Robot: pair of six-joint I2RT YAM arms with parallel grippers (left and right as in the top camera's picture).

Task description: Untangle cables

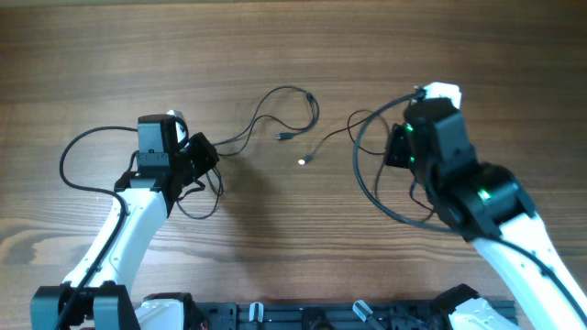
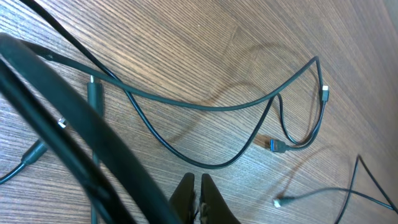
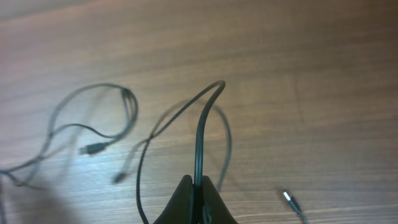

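Thin black cables [image 1: 275, 92] lie spread over the middle of the wooden table. One winds from beside my left gripper [image 1: 209, 151] through a loop to a small plug [image 1: 281, 137]. In the left wrist view, its low loop [image 2: 205, 165] lies just ahead of my left gripper [image 2: 198, 182]. That gripper is shut, and nothing shows between its tips. My right gripper [image 1: 394, 147] is shut on another cable [image 3: 200, 124]. This cable rises from the right gripper [image 3: 198, 180], arches over and drops back to the table. Its bright plug end [image 1: 303, 161] lies between the arms.
Thicker black arm cables [image 1: 376, 183] loop beside each gripper, one blurred across the left wrist view [image 2: 74, 137]. A loose plug [image 3: 287, 196] lies right of the right fingers. A blue-tipped plug [image 2: 277, 145] and a white-tipped one [image 2: 278, 201] rest on the bare wood.
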